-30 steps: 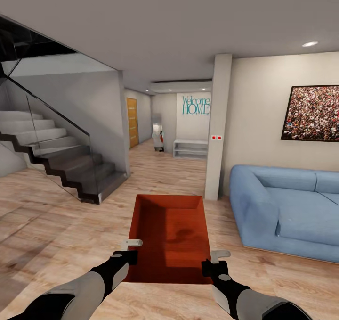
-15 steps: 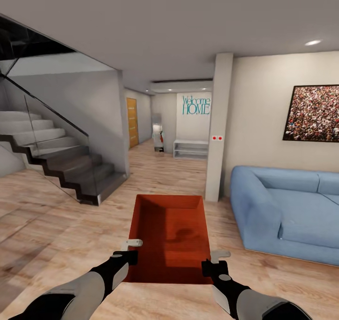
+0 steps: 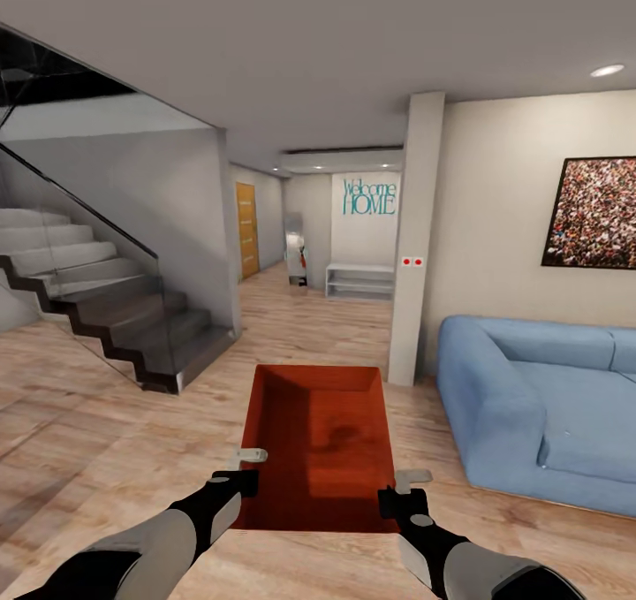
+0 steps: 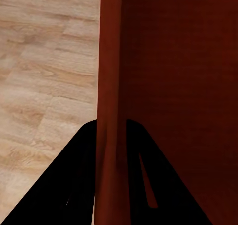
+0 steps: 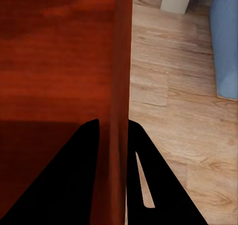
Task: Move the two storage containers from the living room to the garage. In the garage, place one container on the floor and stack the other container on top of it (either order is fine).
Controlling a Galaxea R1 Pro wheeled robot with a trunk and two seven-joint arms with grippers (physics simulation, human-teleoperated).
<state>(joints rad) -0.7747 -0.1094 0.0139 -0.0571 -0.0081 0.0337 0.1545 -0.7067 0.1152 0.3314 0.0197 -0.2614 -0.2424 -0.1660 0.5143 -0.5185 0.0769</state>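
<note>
While both arms reach forward, each set of fingers is closed on a side wall of the storage container (image 3: 322, 445). In the left wrist view the left gripper (image 4: 111, 185) straddles the thin orange-red wall, one dark finger outside it and one inside. The right gripper (image 5: 113, 185) pinches the opposite wall the same way in its own wrist view. Between the two grips the open, empty container is held level above the light wood floor (image 3: 115, 459), its long axis running away from the robot.

Beyond the right fingers stands the blue sofa (image 3: 539, 406), with a framed picture (image 3: 590, 214) on the wall above it and a white pillar (image 3: 415, 238) at the sofa's near end. Beyond the left fingers a dark staircase (image 3: 115, 317) with a glass balustrade climbs away. Straight ahead a hallway ends at a wall lettered "Welcome HOME" (image 3: 368, 197).

Compared with half a second ago, the grip and the container sit the same in the head view, while the sofa, picture and pillar have slid toward the right edge: the camera has moved slightly forward.
</note>
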